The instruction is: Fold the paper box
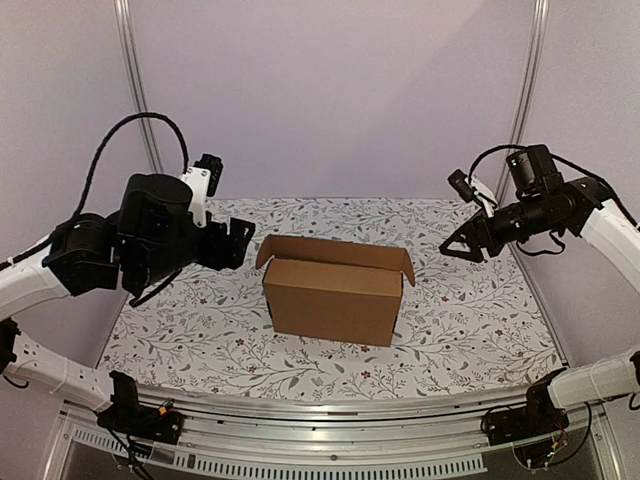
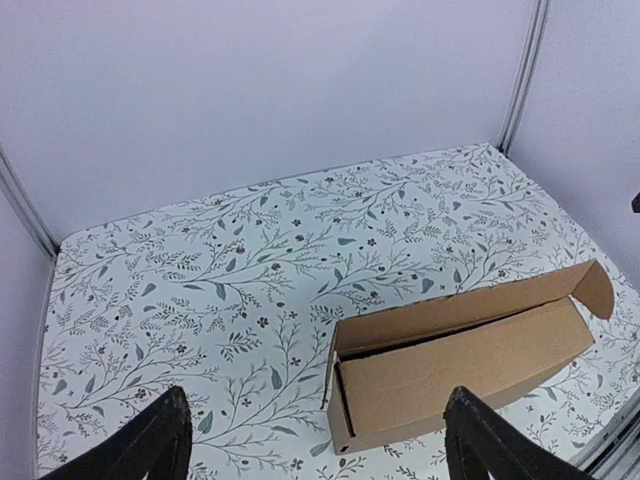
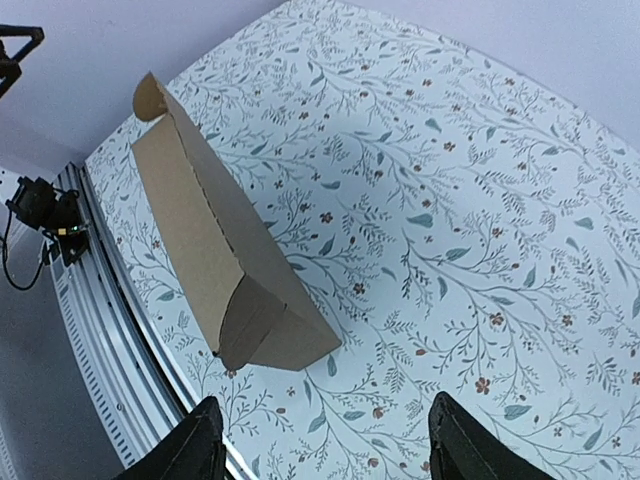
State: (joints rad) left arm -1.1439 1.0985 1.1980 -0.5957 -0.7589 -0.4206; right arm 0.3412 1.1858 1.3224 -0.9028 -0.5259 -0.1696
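At the middle of the desk (image 1: 480, 320), the paper box (image 1: 332, 300) stands with its top ajar and its long axis running along the near edge. Your left fingers (image 2: 160, 440) and right fingers (image 3: 200, 445) hang open and empty off its two ends. The left looks slightly nearer.

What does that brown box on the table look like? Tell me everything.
The paper box is plain brown unprinted cardboard, folded into a long rectangular block resting mid-table on the flowered tablecloth. Its lid stands up along the far side, untucked, a dark gap between it and the top, with rounded ear flaps sticking out at both ends. Nothing else touches it.
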